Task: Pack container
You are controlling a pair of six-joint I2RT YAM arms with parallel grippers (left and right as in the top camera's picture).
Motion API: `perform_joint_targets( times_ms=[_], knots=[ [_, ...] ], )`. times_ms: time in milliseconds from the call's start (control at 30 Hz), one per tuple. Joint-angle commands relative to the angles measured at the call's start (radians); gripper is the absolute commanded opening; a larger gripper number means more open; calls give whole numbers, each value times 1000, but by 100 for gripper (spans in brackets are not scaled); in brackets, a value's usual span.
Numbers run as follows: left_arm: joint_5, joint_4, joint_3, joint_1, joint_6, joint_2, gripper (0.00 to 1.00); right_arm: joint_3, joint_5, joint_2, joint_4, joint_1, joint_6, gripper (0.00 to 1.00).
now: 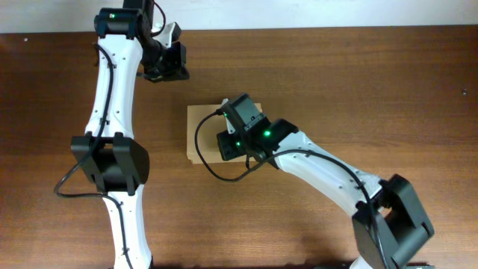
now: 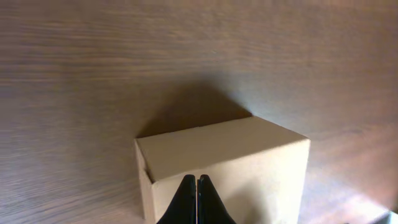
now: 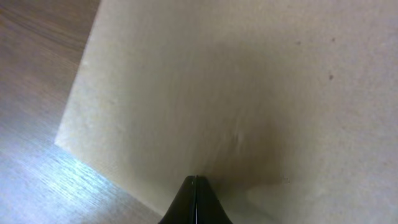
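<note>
– Container [image 1: 200,128], where is it from where you stand?
– Around the middle of the brown wooden surface [image 1: 336,75]. It's a plain tan cardboard box, and its lid flap lies shut and flat.
– And the right claw [image 3: 196,182]?
– Directly over the container, above the middle of its top. Both fingers are clenched tip to tip with nothing between them. The tips are down close to the cardboard, but I can't tell whether they actually press on it.
– The right arm hides a good part of the lid from above, doesn't it?
– It does. Only the left strip of the box shows clear of the wrist.
– What about the left claw [image 2: 196,182]?
– It hangs well apart from the box, up near the far edge of the surface. It's pinched closed as well, and empty. It points toward the box, and its camera takes in the top, one corner and the side facing it.
</note>
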Motion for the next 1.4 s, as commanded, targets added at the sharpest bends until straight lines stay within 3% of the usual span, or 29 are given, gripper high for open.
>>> perform_joint_targets(
  times_ms=[0,333,567,600,633,667,700,733,767,1000,1133,1367],
  knots=[
    [-61,0,26,5,-24,8,2,-10,47,98,-35,8,-7,4],
    [-59,-15,33,5,-24,3,2,46,-67,40,-54,11,-11,3],
    [-59,-95,136,5,-23,-27,2,170,-85,-57,-83,10,-40,6],
    [-59,-105,156,5,-23,-36,2,190,-85,-65,-84,10,-64,27],
    [-59,-114,175,5,-23,-46,2,216,-85,-75,-87,6,-84,57],
    [-59,-124,194,5,-23,-58,8,242,-83,-85,-90,2,-93,95],
    [-59,-135,212,5,-23,-70,31,265,-80,-92,-94,-5,-93,99],
    [-59,-145,230,5,-23,-82,71,289,-73,-100,-100,-13,-93,99],
    [-59,-156,247,5,-24,-95,99,320,-63,-108,-108,-26,-93,99],
    [-16,-191,277,5,-24,-180,100,410,-60,-145,-208,-133,-104,99],
    [90,-175,277,8,-23,-245,100,410,-70,-212,-309,-205,-258,99],
    [0,-187,277,1,81,-409,100,410,-66,-391,-568,-309,-493,99]
  ],
)
